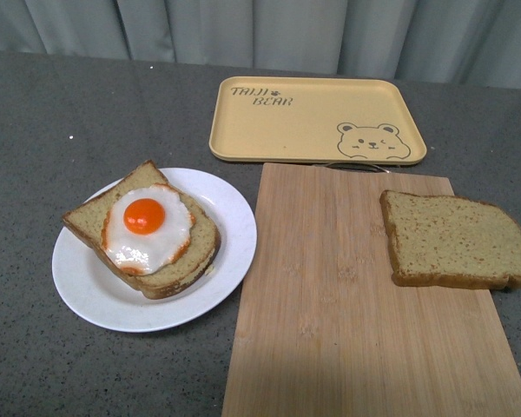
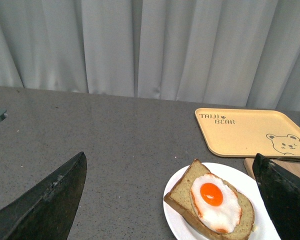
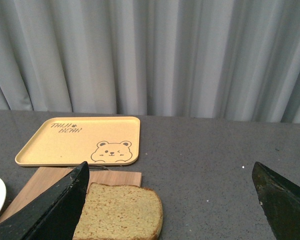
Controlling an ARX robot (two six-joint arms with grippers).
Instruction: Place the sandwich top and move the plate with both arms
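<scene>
Ahead, sandwich top (image 3: 121,214) lies off-centre before wide-spread right pincer (image 3: 170,164).

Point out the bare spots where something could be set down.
Free: the yellow tray; the left and near part of the bamboo board, beside the plain bread slice; the grey table behind and left of the white plate. Crowded: the plate, filled by the egg slice, and where its rim nears the board.

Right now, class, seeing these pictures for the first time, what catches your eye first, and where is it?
The fried egg with its orange yolk stands out first, lying on a thick bread slice on the round white plate at the left. Next comes the plain brown slice of bread overhanging the right edge of the bamboo board, with the yellow bear-printed tray behind the board.
</scene>
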